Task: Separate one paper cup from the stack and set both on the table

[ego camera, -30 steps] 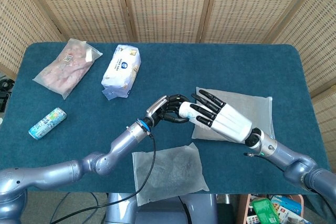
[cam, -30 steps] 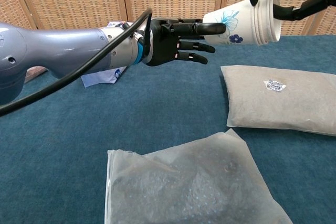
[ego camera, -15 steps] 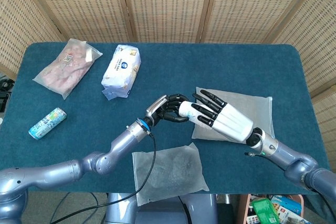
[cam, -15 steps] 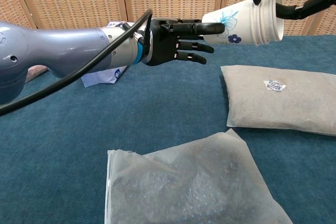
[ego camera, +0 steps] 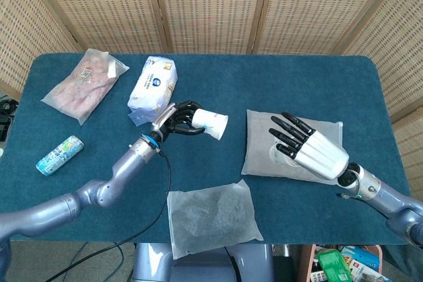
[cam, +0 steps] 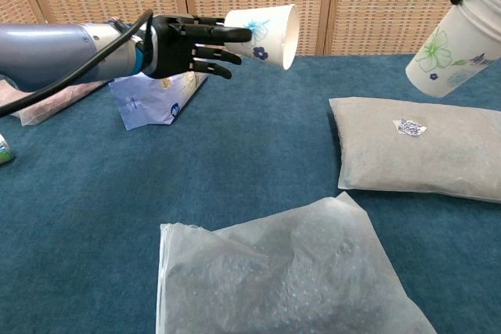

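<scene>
White paper cup with blue flower print point(cam: 266, 25): held on its side by the left hand point(cam: 184, 41), mouth toward the right, above the blue worktop point(ego camera: 218, 90). White paper cup with green flower print point(cam: 455, 44): held tilted by the right hand point(ego camera: 310, 152), above the grey padded pouch point(cam: 415, 146). Both cups well apart, interiors partly visible. Clear bubble-wrap bag point(cam: 282, 271) at the near edge.
</scene>
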`<action>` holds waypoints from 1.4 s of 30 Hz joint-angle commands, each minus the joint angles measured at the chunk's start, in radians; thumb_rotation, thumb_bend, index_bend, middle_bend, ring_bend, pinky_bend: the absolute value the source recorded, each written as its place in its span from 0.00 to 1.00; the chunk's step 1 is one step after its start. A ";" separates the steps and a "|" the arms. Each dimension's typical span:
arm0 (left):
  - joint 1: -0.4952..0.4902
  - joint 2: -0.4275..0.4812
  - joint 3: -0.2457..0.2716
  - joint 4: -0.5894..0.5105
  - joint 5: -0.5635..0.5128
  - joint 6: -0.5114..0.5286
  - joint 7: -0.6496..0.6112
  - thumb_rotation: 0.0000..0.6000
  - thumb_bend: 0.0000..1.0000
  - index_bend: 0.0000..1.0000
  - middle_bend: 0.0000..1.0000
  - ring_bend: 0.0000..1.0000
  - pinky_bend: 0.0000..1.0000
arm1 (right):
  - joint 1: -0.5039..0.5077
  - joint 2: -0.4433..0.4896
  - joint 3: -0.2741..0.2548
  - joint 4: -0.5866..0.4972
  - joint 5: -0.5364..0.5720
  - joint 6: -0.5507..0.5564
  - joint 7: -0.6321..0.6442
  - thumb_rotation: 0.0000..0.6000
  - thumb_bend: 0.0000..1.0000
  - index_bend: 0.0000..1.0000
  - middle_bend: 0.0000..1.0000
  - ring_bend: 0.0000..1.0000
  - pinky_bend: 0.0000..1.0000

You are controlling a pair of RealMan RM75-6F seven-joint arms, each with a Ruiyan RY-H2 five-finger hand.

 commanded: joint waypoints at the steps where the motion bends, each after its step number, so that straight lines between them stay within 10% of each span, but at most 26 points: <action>1: 0.030 0.051 0.005 0.006 0.041 0.005 0.004 1.00 0.27 0.47 0.46 0.47 0.52 | -0.014 0.001 -0.017 0.040 0.004 -0.009 0.005 1.00 0.61 0.65 0.39 0.11 0.23; 19: 0.116 0.303 0.230 0.045 0.309 0.127 0.320 1.00 0.28 0.47 0.46 0.47 0.52 | 0.012 -0.040 -0.159 0.238 -0.066 -0.222 -0.090 1.00 0.61 0.65 0.40 0.12 0.28; 37: 0.090 0.172 0.325 0.147 0.132 0.160 0.655 1.00 0.29 0.47 0.46 0.46 0.52 | 0.033 -0.087 -0.220 0.246 -0.081 -0.329 -0.203 1.00 0.61 0.63 0.37 0.12 0.29; 42: 0.086 0.149 0.330 0.158 0.126 0.148 0.633 1.00 0.29 0.31 0.18 0.15 0.32 | 0.024 -0.094 -0.217 0.265 -0.069 -0.306 -0.208 1.00 0.21 0.25 0.16 0.06 0.18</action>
